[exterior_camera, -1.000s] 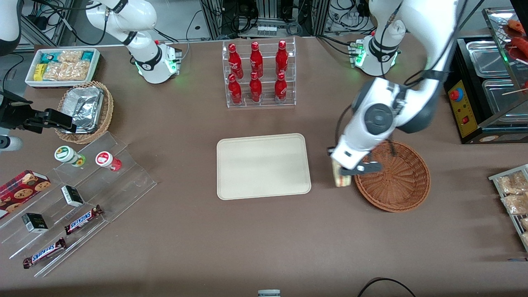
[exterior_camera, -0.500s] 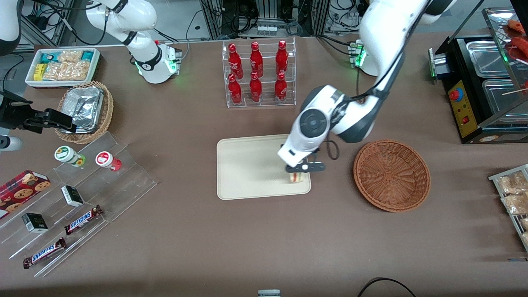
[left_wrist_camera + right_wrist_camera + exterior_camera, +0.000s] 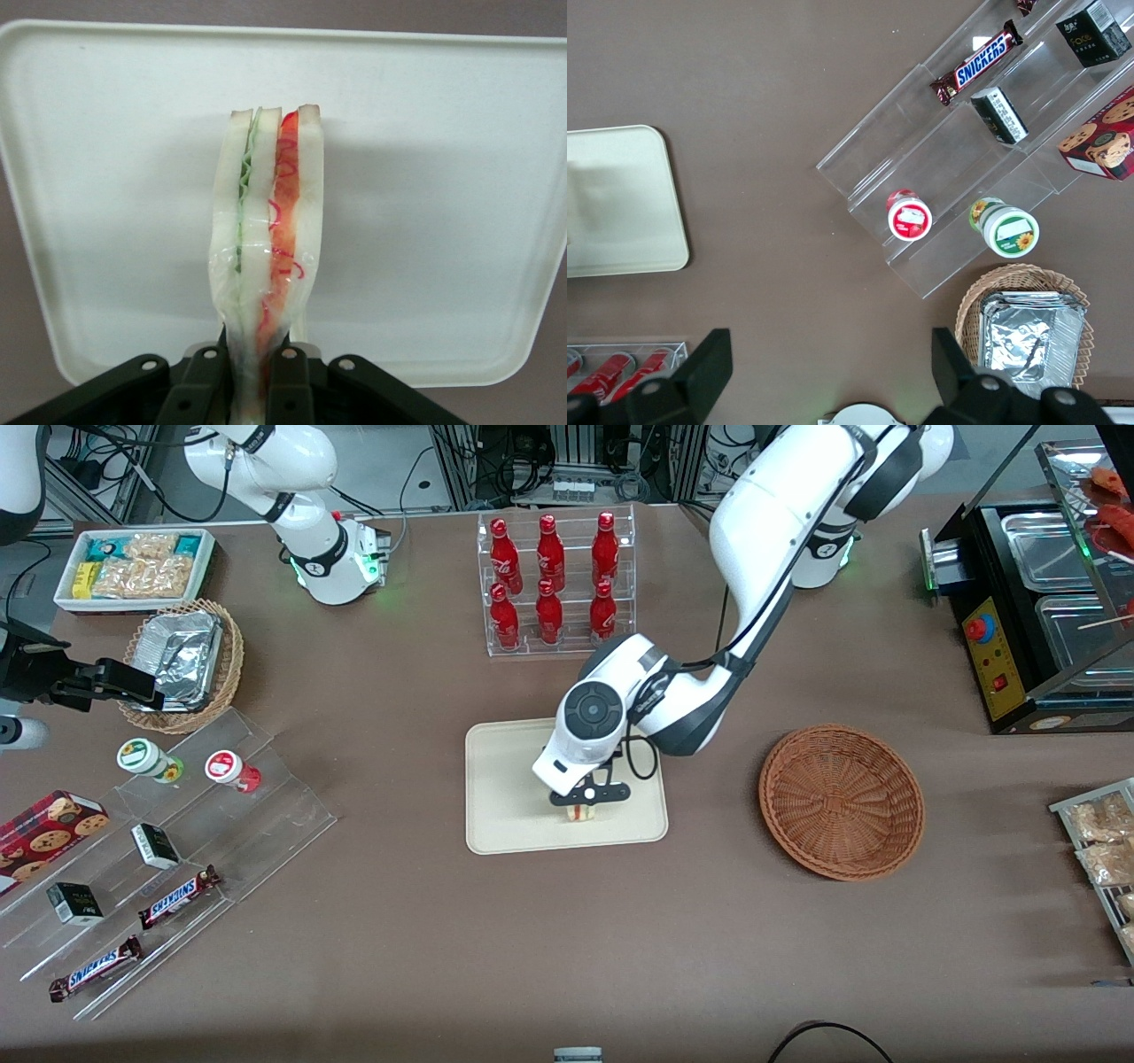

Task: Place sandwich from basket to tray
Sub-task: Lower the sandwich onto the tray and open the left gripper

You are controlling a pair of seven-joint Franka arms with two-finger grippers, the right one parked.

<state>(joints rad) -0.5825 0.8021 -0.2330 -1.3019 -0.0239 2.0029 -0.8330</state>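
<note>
Sandwich (image 3: 266, 257), pale bread, red-green filling; in tool (image 3: 255, 376) over tray (image 3: 443, 177)

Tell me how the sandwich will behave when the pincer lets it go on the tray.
Held on edge in the pincer over the tray, the sandwich looks thin, so it will probably tip onto a flat side. It bends slightly where squeezed, so it seems soft. Its clear wrap may be slippery.
</note>
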